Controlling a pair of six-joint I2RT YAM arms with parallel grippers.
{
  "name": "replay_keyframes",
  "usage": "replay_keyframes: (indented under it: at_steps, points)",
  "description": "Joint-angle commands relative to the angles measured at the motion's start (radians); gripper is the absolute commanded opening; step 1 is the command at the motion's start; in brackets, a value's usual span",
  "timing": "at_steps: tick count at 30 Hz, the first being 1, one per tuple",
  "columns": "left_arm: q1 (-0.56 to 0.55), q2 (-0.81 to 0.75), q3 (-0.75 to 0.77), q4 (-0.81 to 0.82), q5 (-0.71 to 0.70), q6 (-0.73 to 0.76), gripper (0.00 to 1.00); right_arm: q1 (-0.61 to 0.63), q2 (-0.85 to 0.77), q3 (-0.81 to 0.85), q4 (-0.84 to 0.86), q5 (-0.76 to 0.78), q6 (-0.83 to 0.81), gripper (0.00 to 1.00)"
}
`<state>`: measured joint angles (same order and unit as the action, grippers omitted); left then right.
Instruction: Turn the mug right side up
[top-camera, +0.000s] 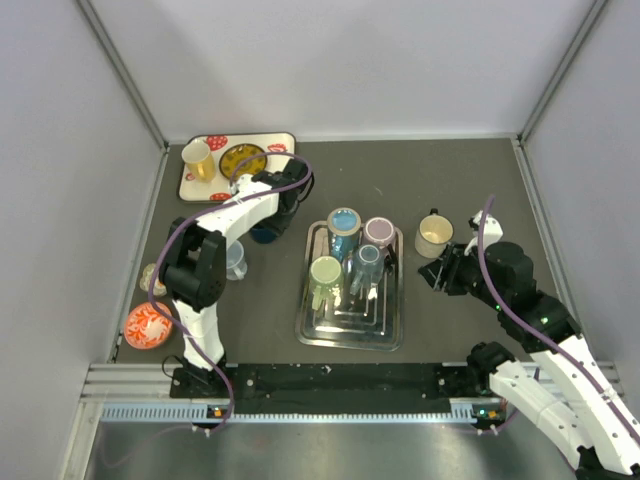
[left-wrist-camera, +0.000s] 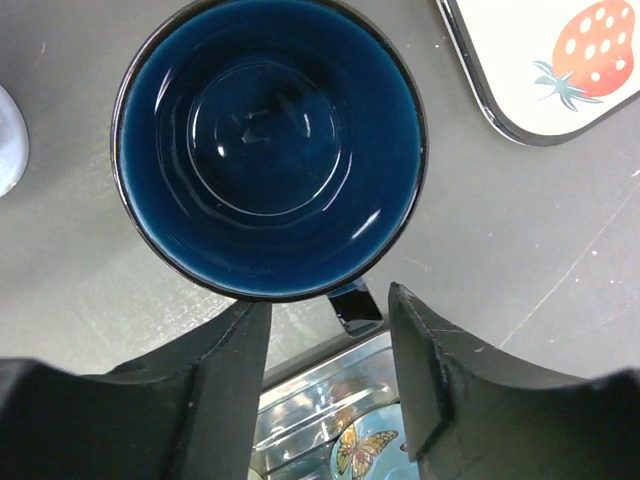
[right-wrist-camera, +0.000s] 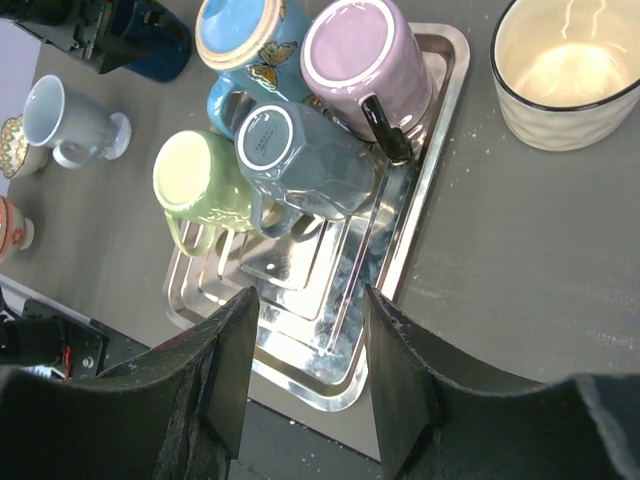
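A dark blue mug (left-wrist-camera: 268, 150) stands upright on the table, mouth open towards the left wrist camera and handle (left-wrist-camera: 355, 305) pointing at the metal tray. It also shows in the top view (top-camera: 266, 233). My left gripper (left-wrist-camera: 328, 335) is open just above it, with the handle between the fingertips and no contact visible. Four mugs rest bottoms-up on the metal tray (right-wrist-camera: 300, 345): blue butterfly (right-wrist-camera: 240, 40), pink (right-wrist-camera: 365, 60), grey-blue (right-wrist-camera: 300, 160) and green (right-wrist-camera: 200, 175). My right gripper (right-wrist-camera: 305, 340) is open and empty, over the table just right of the tray.
A cream mug (top-camera: 434, 235) stands upright right of the tray. A strawberry tray (top-camera: 195, 187) at back left holds a yellow cup (top-camera: 198, 158) and a plate (top-camera: 243, 160). A pale grey footed mug (top-camera: 236, 260), a small patterned bowl (top-camera: 152, 278) and an orange bowl (top-camera: 150, 325) sit at left.
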<state>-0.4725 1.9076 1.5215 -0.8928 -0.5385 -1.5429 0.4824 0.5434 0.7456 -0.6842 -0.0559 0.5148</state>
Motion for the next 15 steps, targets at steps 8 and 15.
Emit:
replay_keyframes:
  at_steps: [8, 15]
  points:
    - [0.017, -0.004, -0.041, 0.034, 0.012, 0.01, 0.33, 0.012, 0.012, -0.018, 0.067, -0.013, -0.019, 0.47]
    - [0.018, -0.038, -0.087, 0.035, 0.02, 0.058, 0.03, 0.012, 0.007, -0.02, 0.071, -0.024, -0.013, 0.47]
